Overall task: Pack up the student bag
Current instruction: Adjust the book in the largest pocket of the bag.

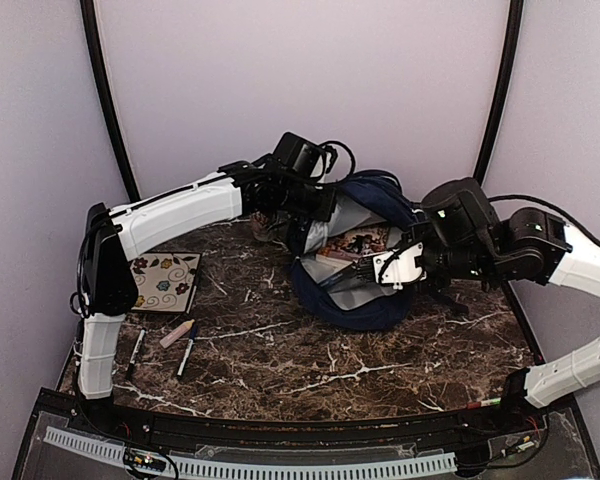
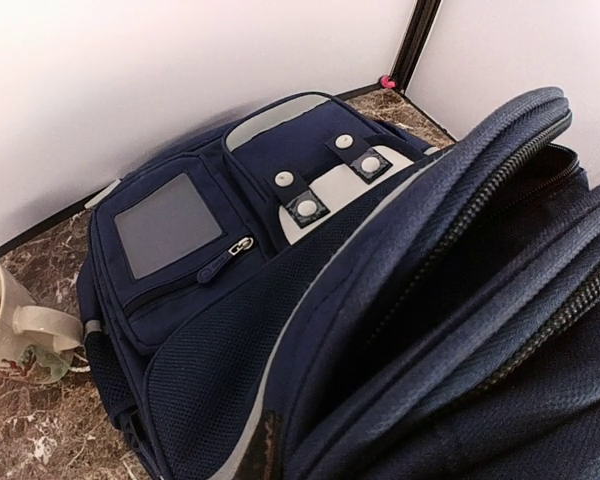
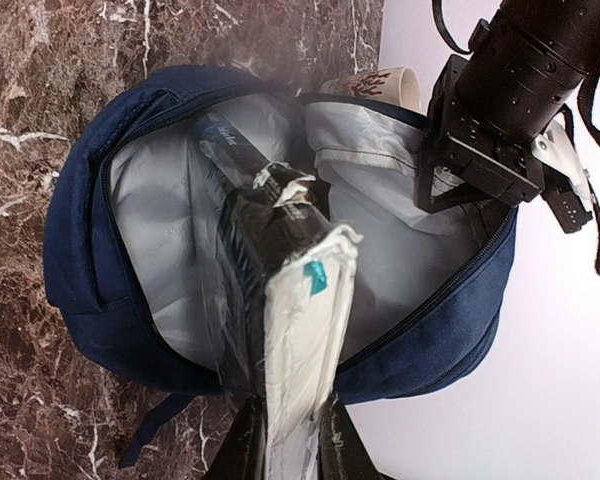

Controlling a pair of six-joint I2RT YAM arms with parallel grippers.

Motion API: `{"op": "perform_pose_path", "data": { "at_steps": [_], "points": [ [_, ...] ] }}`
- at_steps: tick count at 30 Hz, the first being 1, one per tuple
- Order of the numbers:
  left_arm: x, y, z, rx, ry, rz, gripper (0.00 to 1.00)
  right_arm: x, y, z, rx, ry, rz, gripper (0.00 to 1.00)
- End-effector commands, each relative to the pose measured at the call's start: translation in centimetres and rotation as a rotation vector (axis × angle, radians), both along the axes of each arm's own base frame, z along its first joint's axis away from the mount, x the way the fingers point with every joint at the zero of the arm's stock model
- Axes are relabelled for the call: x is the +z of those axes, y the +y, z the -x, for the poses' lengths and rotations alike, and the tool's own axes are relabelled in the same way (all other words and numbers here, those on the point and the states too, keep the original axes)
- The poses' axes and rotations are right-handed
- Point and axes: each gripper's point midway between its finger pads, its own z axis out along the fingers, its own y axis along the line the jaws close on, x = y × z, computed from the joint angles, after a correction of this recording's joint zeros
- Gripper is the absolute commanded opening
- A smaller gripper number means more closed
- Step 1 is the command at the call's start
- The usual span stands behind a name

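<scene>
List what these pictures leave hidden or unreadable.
- Left claw: fingers absent from left wrist view, bag fills it; top view, own wrist covers them.
- Book title: right wrist view edge-on, blurred wrapper; top view too small.
- Mug: cut by left wrist view's left edge; mostly behind bag rim in right wrist view.
- Bag's bottom: book blocks it, right wrist view.

**Bag**: matt navy cloth, with a coarser mesh weave on the lower panel. **Lining**: smooth pale grey fabric with a faint sheen. **Studs**: smooth and white, set on navy cloth tabs. **Book**: wrapped in clear, glossy, crinkled plastic film. **Table**: brown, marble-like surface with white veins and a soft polish. **Mug**: cream, glazed and glossy, looks ceramic. **Arm shells**: smooth white plastic.
</scene>
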Motion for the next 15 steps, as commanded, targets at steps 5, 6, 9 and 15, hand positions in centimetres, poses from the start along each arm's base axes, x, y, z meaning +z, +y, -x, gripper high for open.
{"op": "perform_pose_path", "data": {
  "at_steps": [5, 6, 9, 15],
  "points": [
    [7.4, 0.5, -0.9, 0.025, -0.078, 0.185, 0.00, 2.9, 0.3, 0.5, 0.015, 0.001, -0.156, 0.00],
    [7.1, 0.4, -0.8, 0.018, -0.070, 0.183, 0.00, 1.8, 0.2, 1.2, 0.024, 0.059, -0.158, 0.00],
    [6.0, -0.1, -0.3, -0.019, -0.040, 0.185, 0.00, -2.8, -0.4, 3.7, 0.087, 0.203, -0.119, 0.00],
    [4.7, -0.6, 0.2, -0.054, -0.011, 0.183, 0.00, -7.9, -1.4, 6.8, 0.113, 0.414, -0.120, 0.54]
  ]
}}
